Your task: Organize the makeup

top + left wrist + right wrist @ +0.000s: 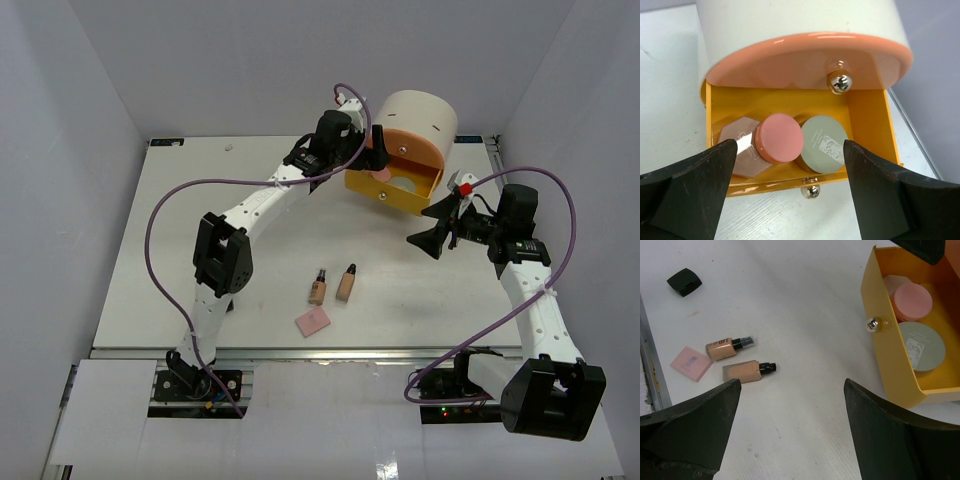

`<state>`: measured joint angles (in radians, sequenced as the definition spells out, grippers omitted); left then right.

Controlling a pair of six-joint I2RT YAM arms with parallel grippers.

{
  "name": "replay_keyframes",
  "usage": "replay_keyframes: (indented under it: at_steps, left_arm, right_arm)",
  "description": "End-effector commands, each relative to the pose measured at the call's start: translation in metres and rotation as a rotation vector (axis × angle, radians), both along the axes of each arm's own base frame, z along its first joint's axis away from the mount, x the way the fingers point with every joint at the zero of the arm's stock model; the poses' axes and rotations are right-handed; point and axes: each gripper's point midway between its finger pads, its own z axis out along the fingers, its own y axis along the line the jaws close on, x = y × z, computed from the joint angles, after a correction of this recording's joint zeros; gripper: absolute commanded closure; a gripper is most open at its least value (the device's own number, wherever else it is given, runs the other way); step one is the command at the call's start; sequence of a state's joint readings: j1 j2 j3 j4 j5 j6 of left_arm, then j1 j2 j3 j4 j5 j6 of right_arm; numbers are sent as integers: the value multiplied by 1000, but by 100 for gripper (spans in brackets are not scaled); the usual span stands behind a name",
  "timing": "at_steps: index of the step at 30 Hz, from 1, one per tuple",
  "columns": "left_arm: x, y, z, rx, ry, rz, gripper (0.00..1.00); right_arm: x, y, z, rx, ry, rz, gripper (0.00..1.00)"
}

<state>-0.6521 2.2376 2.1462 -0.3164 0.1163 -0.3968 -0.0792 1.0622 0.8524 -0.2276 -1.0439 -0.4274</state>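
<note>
**End effectors: 2**
- Left end effector (790,150): jaws spread wide and holding nothing. It is poised over the open yellow drawer (867,115).
- Right end effector (792,385): jaws wide apart and empty. It hangs above bare bench (200,200), to the right of the drawer.

**Makeup loose on the bench: 4**
- Flat pink square (691,362): 1. It lies flat, nearest the front edge and just beside the bottles.
- Beige bottles with black caps: 2. The first bottle (727,347) and the second bottle (747,370) lie on their sides, side by side but apart.
- Black square compact (684,281): 1. It lies well apart from the bottles and shows clearly only in the right wrist view.

**Makeup in the yellow drawer: 3, left to right in the left wrist view**
- Pale hexagonal compact (737,145): 1, partly under the pink jar.
- Pink round jar (779,137): 1, in the middle.
- Pale green round jar (824,142): 1, touching the pink jar.

**Storage: 1**
- Cream cylinder (420,115): 1, at the back of the bench.
- Pink drawer (805,57): 1, shut, above the yellow one.
- Silver knobs: 2. One knob (839,82) is on the pink drawer, and the other knob (811,191) is on the yellow.
</note>
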Motion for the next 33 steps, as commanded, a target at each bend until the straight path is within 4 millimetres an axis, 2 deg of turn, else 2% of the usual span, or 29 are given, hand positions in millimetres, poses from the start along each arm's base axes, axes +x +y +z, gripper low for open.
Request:
replay_keyframes:
  at_steps: [1,3,5,6,7,8,9,11,13,14,16,18,19,22,23,25,26,29,31,32,33]
  left_arm:
    - [-32,29,113,-74,-176,10,2]
    - [-46,44,118,-57,-190,17,2]
    - [-68,70,115,-31,-201,34,2]
    - [-81,85,128,-42,-233,42,2]
    - [-91,98,131,-41,-246,56,2]
    - [-103,119,113,-13,-228,85,2]
    - [-120,145,127,-29,-264,123,2]
    - [-139,193,90,34,-237,235,2]
    - [-165,241,85,47,-271,354,2]
    - [-177,259,86,47,-286,400,2]
    - [-205,299,101,8,-348,512,2]
    - [-224,325,92,11,-360,583,2]
    - [-234,338,96,-5,-379,625,2]
    - [-263,373,107,-41,-435,720,2]
    - [-266,381,103,-35,-437,754,2]
    - [-281,396,104,-69,-465,794,2]
    - [-283,399,98,-62,-463,800,2]
    - [-296,414,94,-102,-487,847,2]
    - [-302,420,96,-129,-503,870,2]
    - [-305,425,96,-142,-511,886,2]
    - [-312,432,100,-174,-528,906,2]
  right_arm:
    - [-10,8,7,17,-59,73,10]
    - [-18,22,5,8,-64,124,10]
    - [-28,43,1,-27,-76,187,10]
    - [-29,49,-1,-51,-86,200,10]
    - [-32,57,-5,-71,-87,220,10]
    - [-40,77,-13,-98,-79,280,10]
    - [-46,93,-23,-137,-71,325,10]
    - [-55,118,-33,-199,-71,386,10]
    - [-65,150,-50,-281,-63,455,10]
    - [-68,165,-52,-311,-74,481,10]
    - [-83,200,-77,-401,-60,543,10]
    - [-87,232,-89,-458,-60,566,10]
    - [-84,255,-94,-484,-63,571,10]
    - [-100,308,-96,-478,-73,641,10]
    - [-101,328,-95,-474,-89,654,10]
    - [-105,354,-106,-482,-97,687,10]
    - [-109,369,-95,-456,-125,708,10]
    - [-121,402,-108,-453,-135,778,10]
    - [-124,422,-99,-422,-157,803,10]
    - [-125,428,-102,-416,-156,814,10]
    - [-126,436,-114,-423,-151,829,10]
